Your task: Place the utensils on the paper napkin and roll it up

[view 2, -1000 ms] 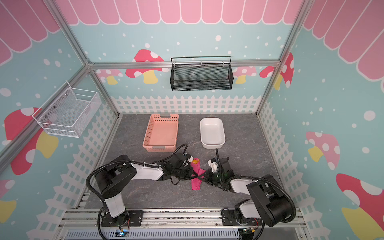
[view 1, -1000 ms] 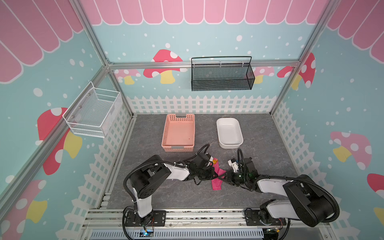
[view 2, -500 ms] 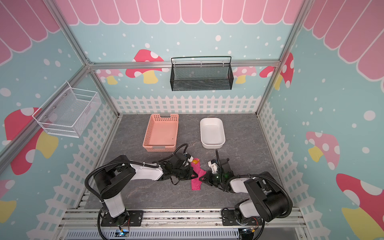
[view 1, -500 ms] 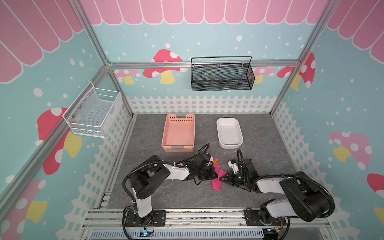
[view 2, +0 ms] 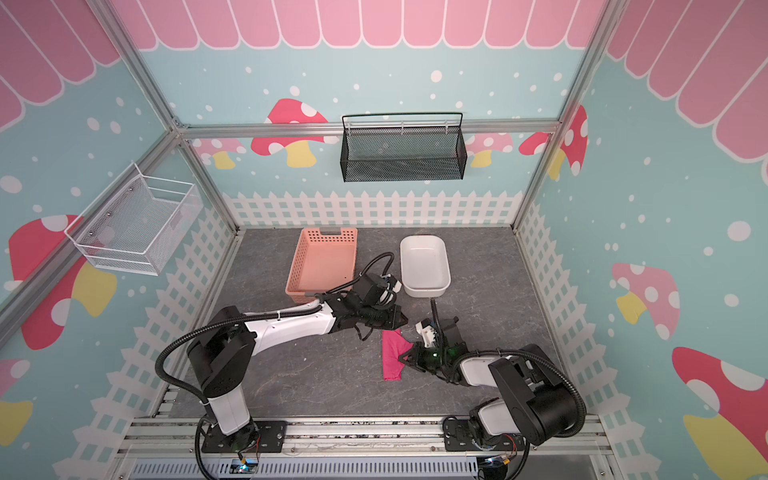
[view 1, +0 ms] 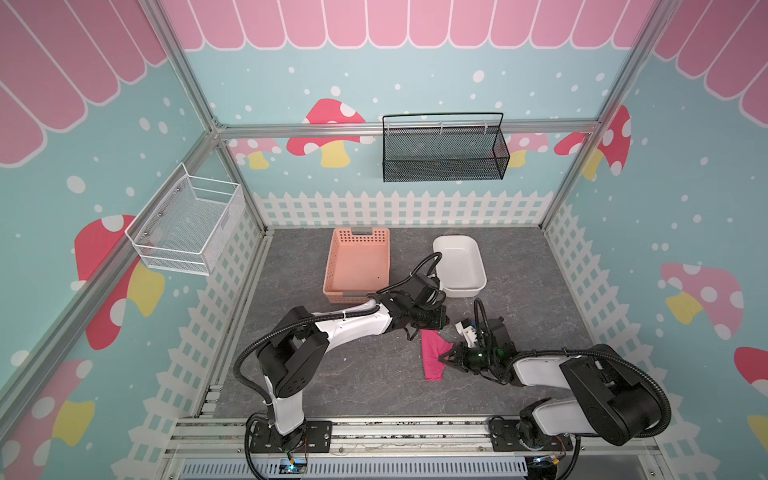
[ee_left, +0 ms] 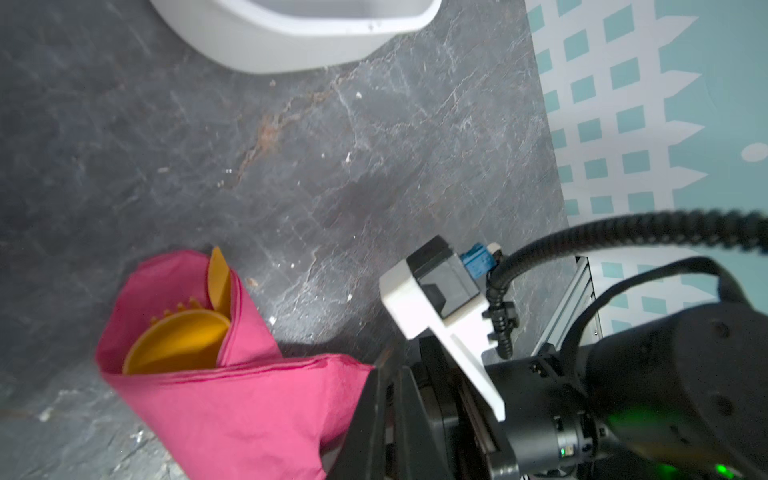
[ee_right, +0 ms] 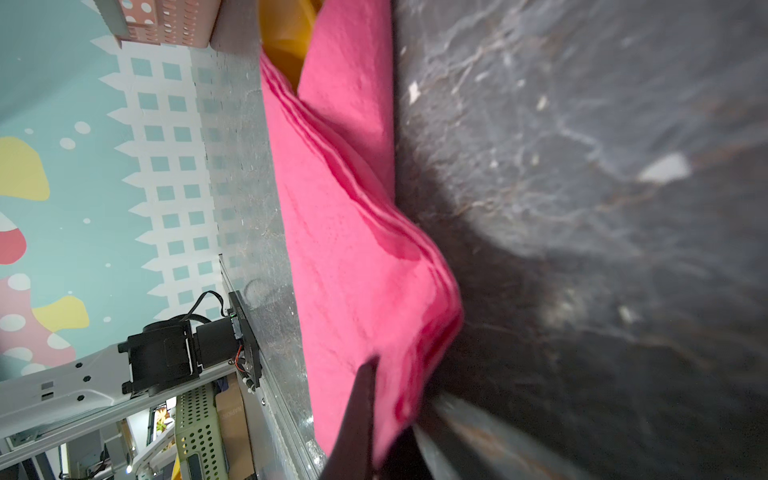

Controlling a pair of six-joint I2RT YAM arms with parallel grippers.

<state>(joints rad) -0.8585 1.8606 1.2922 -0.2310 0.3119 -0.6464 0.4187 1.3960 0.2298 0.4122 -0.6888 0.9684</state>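
The paper napkin (view 1: pixel 432 357) (view 2: pixel 392 357) lies rolled into a hot-pink tube on the grey floor between my two arms. The utensils (ee_left: pixel 178 345) show at its open far end: an orange-yellow spoon bowl, fork tines and a thin tip. In both top views they are hidden by my left gripper. My right gripper (view 1: pixel 444 360) (ee_right: pixel 405 386) is shut on the napkin's loose right edge, low on the table. My left gripper (view 1: pixel 444 322) (ee_left: pixel 384 365) is shut and holds nothing. It hovers just past the roll's far end, near the white tub.
A salmon perforated basket (view 1: pixel 359 266) and a white tub (view 1: pixel 459 266) stand behind the left arm. A black wire basket (view 1: pixel 442 149) hangs on the back wall and a white one (view 1: pixel 187 224) on the left wall. The metal rail (view 1: pixel 374 432) runs along the front.
My right gripper has closed on the napkin's edge. The left arm has risen and moved toward the white tub.
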